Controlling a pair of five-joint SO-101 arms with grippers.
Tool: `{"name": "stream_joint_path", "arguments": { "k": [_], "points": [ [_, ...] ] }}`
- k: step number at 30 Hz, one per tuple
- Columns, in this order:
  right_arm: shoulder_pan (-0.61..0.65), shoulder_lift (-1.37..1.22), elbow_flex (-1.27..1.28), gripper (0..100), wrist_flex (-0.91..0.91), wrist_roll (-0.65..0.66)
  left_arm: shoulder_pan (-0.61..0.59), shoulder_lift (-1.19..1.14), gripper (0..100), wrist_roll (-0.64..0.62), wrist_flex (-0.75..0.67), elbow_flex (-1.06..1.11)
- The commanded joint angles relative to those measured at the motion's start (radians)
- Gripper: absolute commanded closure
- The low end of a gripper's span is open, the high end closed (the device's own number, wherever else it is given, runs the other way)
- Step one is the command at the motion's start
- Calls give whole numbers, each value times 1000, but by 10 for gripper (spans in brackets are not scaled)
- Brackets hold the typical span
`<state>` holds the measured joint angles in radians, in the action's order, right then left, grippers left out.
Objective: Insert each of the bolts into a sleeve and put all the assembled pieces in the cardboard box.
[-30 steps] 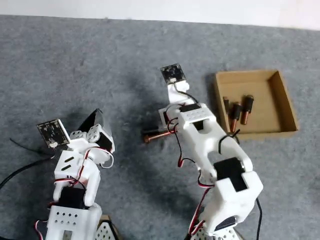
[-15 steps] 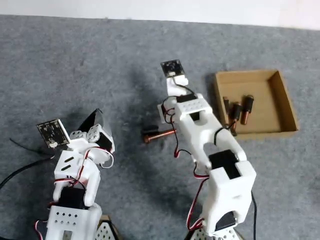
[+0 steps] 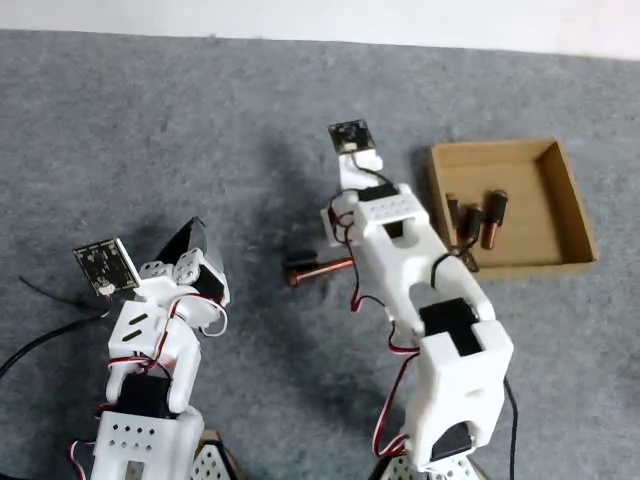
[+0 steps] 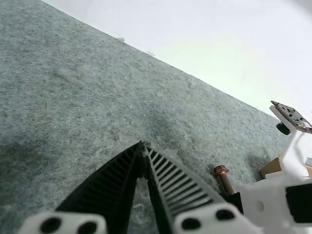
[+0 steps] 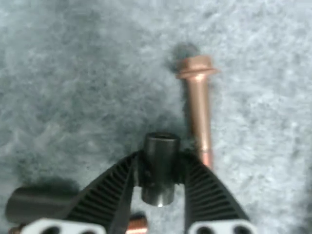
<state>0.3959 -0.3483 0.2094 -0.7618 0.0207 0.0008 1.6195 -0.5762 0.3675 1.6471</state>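
Observation:
In the right wrist view my right gripper (image 5: 161, 157) is shut on a short black sleeve (image 5: 160, 170), held just above the grey mat. A copper bolt (image 5: 198, 105) lies on the mat right beside that sleeve, its flanged head pointing away from the gripper. In the high view another bolt (image 3: 322, 270) lies left of the right arm (image 3: 400, 250). The cardboard box (image 3: 565, 190) at the right holds several assembled pieces (image 3: 480, 220). My left gripper (image 3: 195, 242) rests shut and holding nothing at the lower left, with its tips (image 4: 143, 145) over bare mat.
A second black sleeve (image 5: 29, 207) sits low beside my right gripper. The grey mat (image 3: 150, 120) stretches open to the left and back. From the left wrist, the bolt head (image 4: 221, 171) and the right arm (image 4: 287, 195) show farther off.
The right arm has shifted slightly toward the back and the box side. The bolt on the mat and the left arm have stayed in place.

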Motion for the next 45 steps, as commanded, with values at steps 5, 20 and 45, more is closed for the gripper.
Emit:
{"name": "stream_joint_path", "arguments": {
  "k": [5, 20, 45],
  "points": [
    [-4, 1, -5, 993, -27, 0, 15, 18, 989, 9, -25, -5],
    [-5, 568, 460, 993, 242, 2, 15, 18, 989, 9, -25, -5],
    [-12, 1583, 1188, 993, 354, 98, 15, 18, 989, 9, -25, -7]
  ]
}}
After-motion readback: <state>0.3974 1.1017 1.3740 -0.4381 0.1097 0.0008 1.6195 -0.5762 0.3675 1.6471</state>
